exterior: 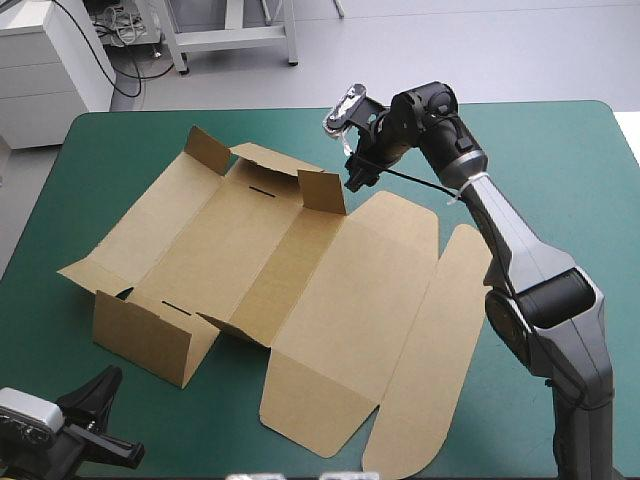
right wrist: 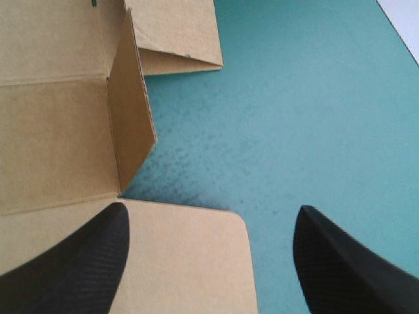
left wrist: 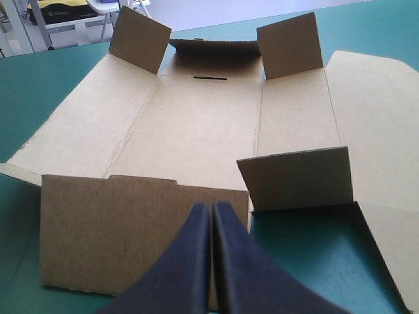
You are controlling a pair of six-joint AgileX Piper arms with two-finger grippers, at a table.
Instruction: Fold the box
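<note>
The brown box [exterior: 300, 290] lies opened out across the middle of the teal-green table, with its lid [exterior: 390, 290] flat toward the right. Short flaps stand up at its far end [exterior: 322, 190] and a wall is raised at its near-left end [exterior: 145, 335]. My right gripper [exterior: 354, 180] hovers open just beyond the far upright flap [right wrist: 131, 111], over the lid's rounded corner [right wrist: 190, 255] and the cover. My left gripper [exterior: 100, 388] is shut and empty at the near-left corner. In the left wrist view the left gripper [left wrist: 211, 208] points at the raised near wall [left wrist: 111, 229].
Teal-green cover [exterior: 560, 170] shows to the right of the box and along the far edge. A white cabinet [exterior: 50, 60] stands beyond the table's far-left corner. The right arm [exterior: 520, 260] reaches over the table's right side.
</note>
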